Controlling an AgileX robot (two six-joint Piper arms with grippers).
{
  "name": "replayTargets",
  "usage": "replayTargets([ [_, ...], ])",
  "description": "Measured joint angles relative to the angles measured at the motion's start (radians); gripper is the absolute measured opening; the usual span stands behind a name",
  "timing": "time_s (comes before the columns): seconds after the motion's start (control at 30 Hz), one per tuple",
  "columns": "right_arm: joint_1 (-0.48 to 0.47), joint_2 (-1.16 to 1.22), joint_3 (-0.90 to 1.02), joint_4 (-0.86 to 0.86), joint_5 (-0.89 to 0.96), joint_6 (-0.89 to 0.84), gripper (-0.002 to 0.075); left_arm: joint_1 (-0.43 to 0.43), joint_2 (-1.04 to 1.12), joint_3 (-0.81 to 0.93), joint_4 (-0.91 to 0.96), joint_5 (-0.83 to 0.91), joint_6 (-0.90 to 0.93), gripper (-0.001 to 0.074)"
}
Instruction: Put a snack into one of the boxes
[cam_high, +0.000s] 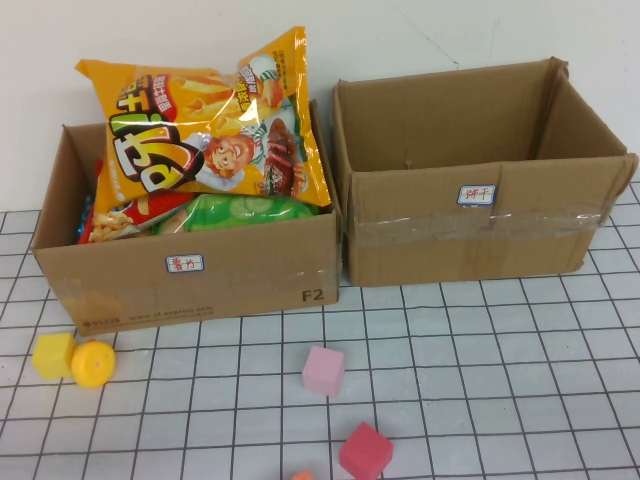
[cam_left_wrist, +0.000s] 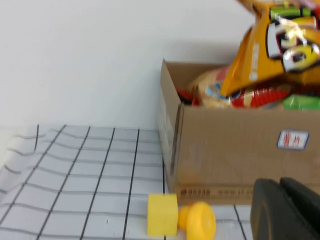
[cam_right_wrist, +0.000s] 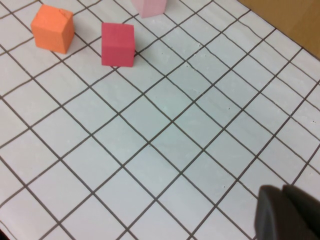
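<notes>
Two cardboard boxes stand side by side on a gridded white table (cam_high: 480, 350), filling the upper half of the high view. The left box (cam_high: 190, 275) sits at the left of the frame and is packed with snacks: a big yellow chip bag (cam_high: 210, 120) stands tilted on top, rising well above the rim, with a green bag (cam_high: 240, 210) lying under its lower edge and a red-and-white bag (cam_high: 125, 215) wedged at the box's left side. A small white label (cam_high: 185, 264) is stuck on its front wall. The right box (cam_high: 480, 200), at the upper right of the frame, just beside the left one, shows only its bare inner walls and carries its own label (cam_high: 476, 195) on the front. Below the left box, at the lower left of the frame, a yellow cube (cam_high: 53, 355) touches a yellow round piece (cam_high: 93, 364). A pink cube (cam_high: 323, 371) lies near the lower centre, a red cube (cam_high: 365, 452) below it near the bottom edge, and an orange cube (cam_high: 302, 475) is just peeking in at the very bottom. Neither arm appears in the high view. The left gripper (cam_left_wrist: 285, 210) shows as a dark shape at the lower right of its wrist view, near the left box's front corner; the right gripper (cam_right_wrist: 287, 212) shows likewise at the lower right of its view, over bare grid. Both pincers are fully shut, holding nothing.
</notes>
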Motion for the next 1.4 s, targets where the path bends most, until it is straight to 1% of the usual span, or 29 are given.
replayTargets([
  [0.07,0.0,0.0,0.0,0.0,0.0,0.0,-0.0001,0.0,-0.028,0.028,-0.059,0.008,0.06,-0.0001],
  [0.2,0.0,0.0,0.0,0.0,0.0,0.0,-0.0001,0.0,-0.06,0.042,-0.102,0.047,0.096,-0.0001],
  [0.43,0.0,0.0,0.0,0.0,0.0,0.0,-0.0001,0.0,-0.069,0.042,-0.148,0.272,0.124,-0.0001],
  [0.47,0.0,0.0,0.0,0.0,0.0,0.0,-0.0001,0.0,-0.069,0.042,-0.156,0.283,0.137,-0.0001],
  [0.87,0.0,0.0,0.0,0.001,0.0,0.0,-0.0001,0.0,-0.069,0.039,-0.18,0.304,0.176,-0.0001],
  [1.07,0.0,0.0,0.0,0.001,0.0,0.0,-0.0001,0.0,-0.069,0.039,-0.164,0.304,0.215,-0.0001],
  [1.4,0.0,0.0,0.0,0.001,0.0,0.0,-0.0001,0.0,-0.069,0.039,-0.156,0.304,0.222,-0.0001],
])
